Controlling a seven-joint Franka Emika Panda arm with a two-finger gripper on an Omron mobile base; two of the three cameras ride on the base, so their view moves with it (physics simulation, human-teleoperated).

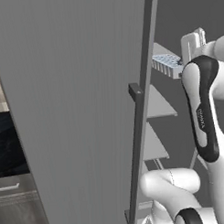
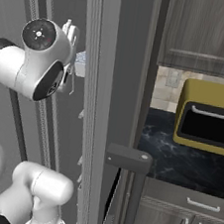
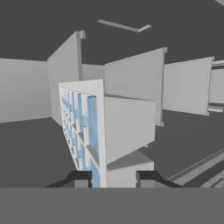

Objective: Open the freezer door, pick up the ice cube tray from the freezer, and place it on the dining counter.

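Ice cube tray [image 3: 83, 135] is sitting inside the freezer [image 1: 187, 129] against a light grey shelf [image 3: 131, 127], its near end lying between the gripper [image 3: 114, 177] fingertips, which are pinching it. Freezer door [image 1: 72, 110] is standing open at 3 o'clock.

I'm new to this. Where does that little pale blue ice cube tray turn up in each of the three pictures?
Left base view: ice cube tray at upper right, inside the freezer, just past the closed neighbouring door's edge, beside the arm.
Right base view: a sliver at upper left, between the arm and the open door's edge.
Hand view: left of centre, large, between the jaws.
Shared landmark: the closed neighbouring door in both base views.
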